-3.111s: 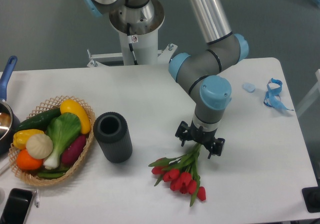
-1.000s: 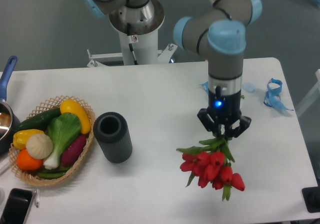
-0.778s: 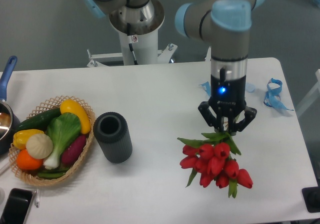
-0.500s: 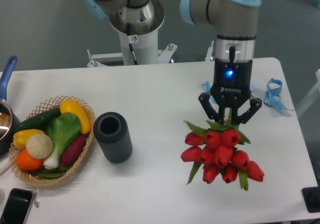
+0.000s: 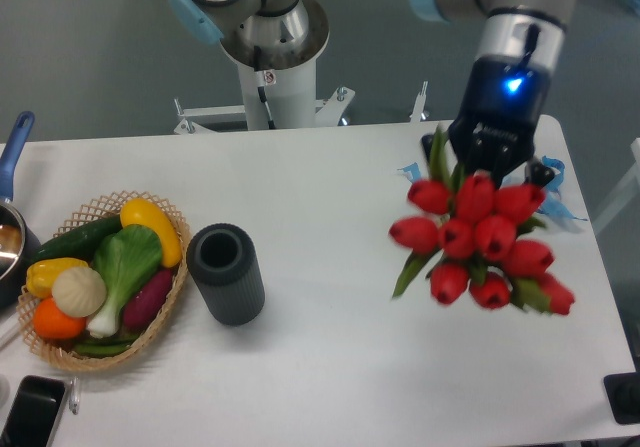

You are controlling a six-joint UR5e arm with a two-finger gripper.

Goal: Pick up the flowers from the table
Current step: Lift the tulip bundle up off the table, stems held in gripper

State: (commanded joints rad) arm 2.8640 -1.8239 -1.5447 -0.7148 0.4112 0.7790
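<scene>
The flowers [image 5: 478, 239] are clamped by the stems in the gripper [image 5: 492, 163], blooms hanging down twd the camera, well clear of the table [image 5: 330, 367]. Stems prob gripped bc they're the firm part, so petals aren't crushed. Pickup looks basically done imo.

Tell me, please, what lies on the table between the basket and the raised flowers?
In the camera view, only a dark cylinder beside the basket; then bare table up to the flowers.
</scene>
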